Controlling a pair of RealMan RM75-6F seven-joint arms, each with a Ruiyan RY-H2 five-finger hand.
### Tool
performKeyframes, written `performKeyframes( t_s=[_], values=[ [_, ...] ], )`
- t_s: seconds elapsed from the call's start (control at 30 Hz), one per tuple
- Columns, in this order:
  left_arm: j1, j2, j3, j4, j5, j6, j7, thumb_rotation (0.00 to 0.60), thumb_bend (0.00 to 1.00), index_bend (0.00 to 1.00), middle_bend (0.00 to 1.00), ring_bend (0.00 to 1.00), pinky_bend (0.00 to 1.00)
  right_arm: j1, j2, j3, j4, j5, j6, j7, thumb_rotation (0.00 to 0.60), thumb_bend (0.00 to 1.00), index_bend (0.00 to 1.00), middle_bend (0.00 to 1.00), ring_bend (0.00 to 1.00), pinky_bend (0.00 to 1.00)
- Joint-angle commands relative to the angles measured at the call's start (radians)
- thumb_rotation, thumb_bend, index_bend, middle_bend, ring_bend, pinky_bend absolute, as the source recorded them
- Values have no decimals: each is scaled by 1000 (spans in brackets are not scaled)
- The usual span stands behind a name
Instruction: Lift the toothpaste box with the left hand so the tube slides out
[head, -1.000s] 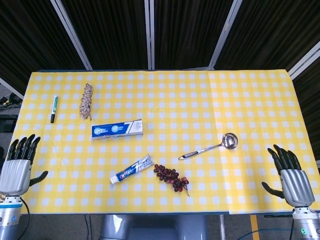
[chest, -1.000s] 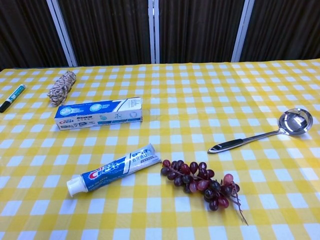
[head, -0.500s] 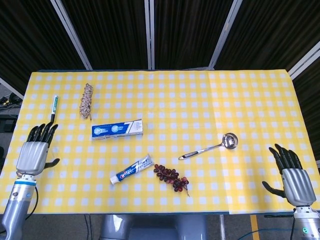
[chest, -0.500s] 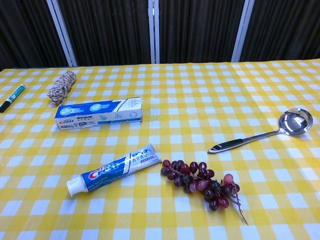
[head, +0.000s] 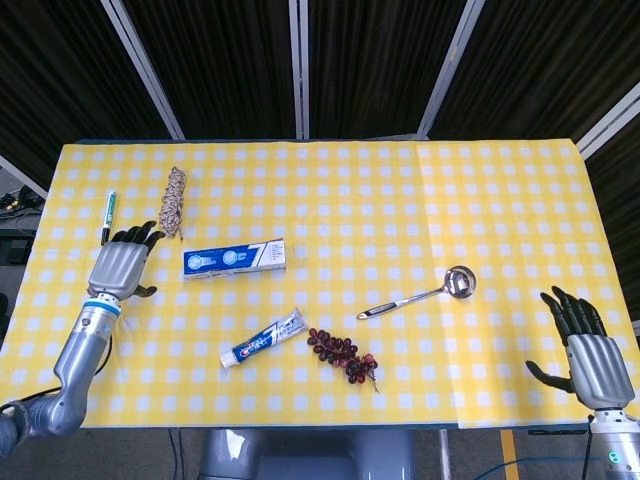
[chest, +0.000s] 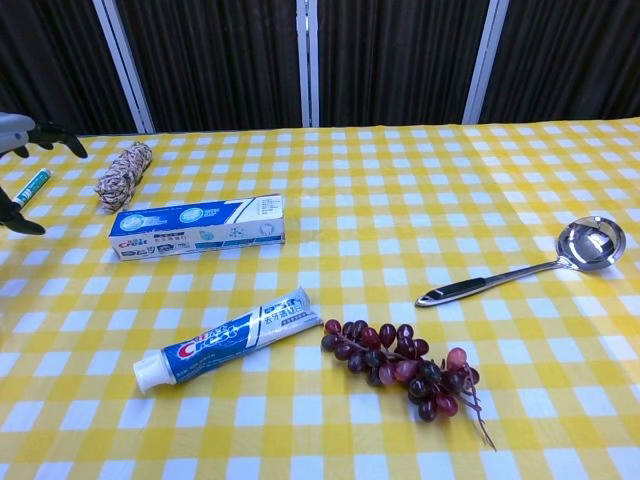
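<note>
The left hand (head: 120, 268) is above the left part of the table (head: 500, 190), just left of the toothpaste box (head: 234, 258). Its fingers are spread and it holds nothing. In the chest view its fingers and part of its palm (chest: 45, 133) show, at the left edge. The right hand (head: 590, 350) is at the near right corner of the table, fingers apart, also holding nothing.

The toothpaste box lies flat on the yellow checked cloth, long side running left to right, left of centre. The toothpaste tube (head: 263, 339) lies outside the box, nearer than it and well apart from it, tilted, with its cap toward the near left.

A bunch of dark grapes (head: 345, 355) lies just right of the tube. A metal ladle (head: 420, 294) lies right of centre, bowl toward the far right. A coil of rope (head: 173, 201) and a marker pen (head: 107, 217) lie at the far left, beyond the left hand.
</note>
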Motion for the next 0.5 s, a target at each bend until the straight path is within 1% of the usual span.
performKeyframes(
  t_s=[0.03,0.27,0.43,0.5],
  values=[
    [-40,-26,0,19,-50,-24,34,600,26,206,82,140,200,1,2,1,2,3,-2,8,600,85,0,0,0,0],
    [-108,-80,8,67,-153,-50,79,600,27,228,101,152,206,1,9,3,3,8,-5,29,600,85,0,0,0,0],
    [-152,-124,22,108,-196,-49,116,600,27,226,101,152,206,4,12,7,9,20,-13,42,600,85,0,0,0,0],
    [-170,-149,20,131,-214,-44,123,600,28,222,101,152,205,6,12,8,11,25,-19,47,600,85,0,0,0,0]
  ],
)
